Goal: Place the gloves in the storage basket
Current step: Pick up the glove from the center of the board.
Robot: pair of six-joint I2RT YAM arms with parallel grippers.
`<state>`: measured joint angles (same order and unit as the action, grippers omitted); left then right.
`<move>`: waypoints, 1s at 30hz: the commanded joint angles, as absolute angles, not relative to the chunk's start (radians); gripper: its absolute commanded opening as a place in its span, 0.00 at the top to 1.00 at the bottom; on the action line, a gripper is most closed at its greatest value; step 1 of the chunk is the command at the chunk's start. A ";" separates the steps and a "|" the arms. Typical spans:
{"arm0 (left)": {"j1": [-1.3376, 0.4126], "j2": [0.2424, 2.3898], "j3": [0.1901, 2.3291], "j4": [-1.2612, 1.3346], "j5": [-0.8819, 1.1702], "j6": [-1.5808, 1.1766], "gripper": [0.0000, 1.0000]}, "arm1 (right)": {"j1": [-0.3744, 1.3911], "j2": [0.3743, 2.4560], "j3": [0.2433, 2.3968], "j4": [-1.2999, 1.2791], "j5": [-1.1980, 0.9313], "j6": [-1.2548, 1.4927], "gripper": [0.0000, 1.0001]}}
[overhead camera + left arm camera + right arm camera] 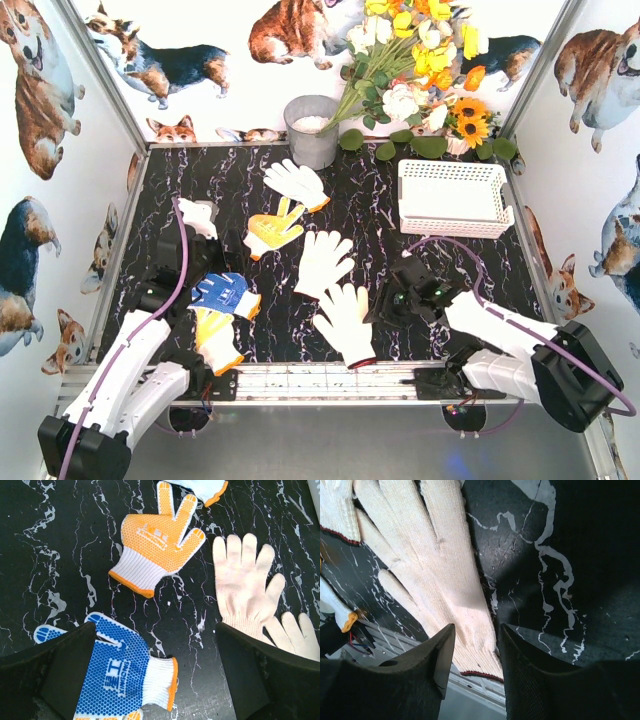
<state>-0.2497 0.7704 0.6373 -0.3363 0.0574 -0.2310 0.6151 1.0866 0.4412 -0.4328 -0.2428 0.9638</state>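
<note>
Grasping, step in hand: judged to be the pick-up of one glove by the right arm. No glove shows inside the storage basket (455,228), so the task appears barely begun.
Top external view, right gripper (383,303): low over the table (500,290), its tips at the right edge of the white glove (345,318) with the red-trimmed cuff, which lies flat just to the gripper's left.
Top external view, basket: well beyond the right gripper, farther from the arm bases and a little to its right. The other gloves lie spread out to the gripper's left.
Left wrist view, left gripper (155,630): jaws at full spread, holding nothing, hovering above the table.
Left wrist view, gloves: blue-palmed glove (117,667) below the jaws and between them; orange-dotted glove (155,545) ahead of the tips; plain white glove (245,587) ahead and to the right.
Right wrist view, jaws: about half open, standing either side of the white glove's cuff end. Fabric lies in the gap, flat on the table, and no firm pinch shows, so nothing is held yet.
Next move, judgement: bring the right jaws together until the knit bunches and holds, lift clear of the neighbouring gloves, then carry forward and rightward to the basket.
Caution, judgement: the thin flat fabric may slip from a shallow pinch.
</note>
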 commanded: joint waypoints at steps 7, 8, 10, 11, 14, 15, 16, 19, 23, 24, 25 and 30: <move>-0.251 0.776 0.634 -0.317 0.076 -0.230 0.00 | 0.643 1.213 0.477 -0.338 -0.239 0.960 0.59; -0.251 0.784 0.636 -0.315 0.079 -0.228 0.00 | 0.647 1.221 0.480 -0.338 -0.236 0.961 0.59; -0.250 0.801 0.642 -0.314 0.082 -0.225 0.00 | 0.655 1.232 0.477 -0.326 -0.225 0.971 0.67; -0.250 0.809 0.645 -0.315 0.084 -0.224 0.00 | 0.658 1.234 0.472 -0.314 -0.220 0.977 0.72; -0.251 0.805 0.645 -0.313 0.097 -0.218 0.00 | 0.660 1.234 0.469 -0.299 -0.201 0.988 0.88; -0.251 0.797 0.641 -0.308 0.099 -0.218 0.00 | 0.659 1.231 0.471 -0.299 -0.192 0.989 0.95; -0.250 0.789 0.638 -0.304 0.100 -0.219 0.00 | 0.658 1.226 0.477 -0.303 -0.180 0.989 1.00; -0.250 0.777 0.630 -0.296 0.110 -0.225 0.00 | 0.658 1.208 0.498 -0.317 -0.144 0.986 1.00; -0.272 0.785 0.628 -0.302 0.123 -0.238 0.00 | 0.648 1.196 0.566 -0.405 -0.077 0.936 1.00; -0.290 0.794 0.632 -0.307 0.113 -0.240 0.00 | 0.635 1.195 0.587 -0.444 -0.057 0.924 1.00; -0.317 0.801 0.636 -0.314 0.099 -0.245 0.01 | 0.622 1.194 0.604 -0.478 -0.044 0.908 1.00; -0.483 0.834 0.586 -0.238 0.032 -0.339 0.02 | 0.520 1.168 0.619 -0.585 -0.028 0.837 1.00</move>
<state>-0.3832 0.8162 0.6292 -0.3065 0.0792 -0.2653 0.5877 1.2133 0.5888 -0.4862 -0.0933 0.9054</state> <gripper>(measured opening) 0.988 0.020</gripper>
